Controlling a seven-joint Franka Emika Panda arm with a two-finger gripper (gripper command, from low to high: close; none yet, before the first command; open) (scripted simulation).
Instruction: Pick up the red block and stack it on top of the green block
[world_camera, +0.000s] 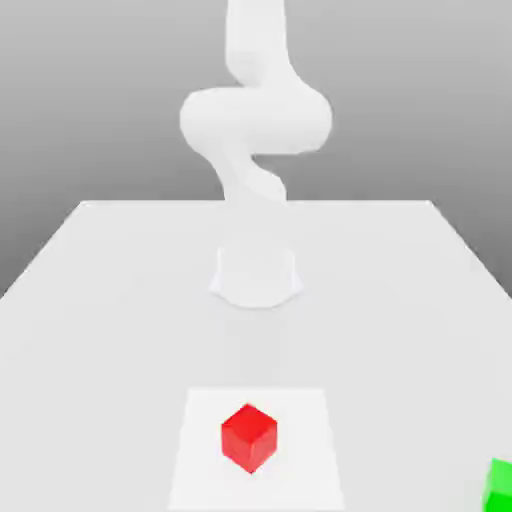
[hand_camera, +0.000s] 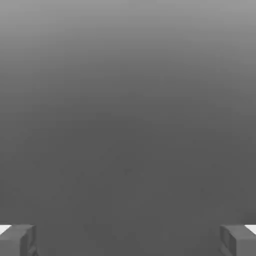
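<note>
The red block (world_camera: 249, 437) is a small bright red cube resting on a lighter square patch (world_camera: 200, 470) near the front of the white table. At the front edge on the exterior view's right sits the green block (world_camera: 499, 487), cut off by the frame. In the hand view my gripper (hand_camera: 128, 240) is open: its two grey fingertips (hand_camera: 17, 240) stand far apart with nothing between them, against a plain grey backdrop. Neither block appears in the hand view.
The white arm (world_camera: 255, 120) rises from its round base (world_camera: 256, 275) at the middle of the table (world_camera: 120, 300) and leaves the frame upward. The table's far edge runs behind the base.
</note>
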